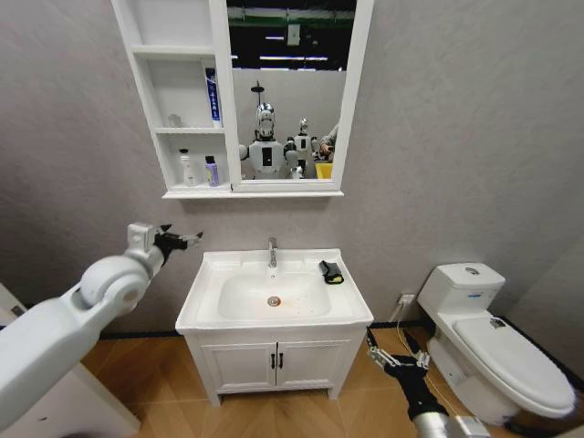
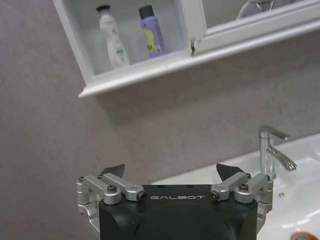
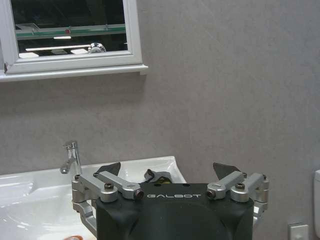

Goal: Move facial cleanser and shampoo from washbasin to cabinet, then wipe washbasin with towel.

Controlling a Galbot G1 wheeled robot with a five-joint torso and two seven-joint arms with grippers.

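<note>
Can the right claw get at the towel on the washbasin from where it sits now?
Probably yes. The towel lies uncovered on the washbasin rim's back right corner, nothing on or beside it. The right claw hangs open, low beside the vanity's right front corner, so it must rise over the rim.

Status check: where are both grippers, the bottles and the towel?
Left gripper open, raised left of washbasin. Right gripper open, low by vanity. Both bottles in cabinet. Towel on basin, unobstructed.
</note>
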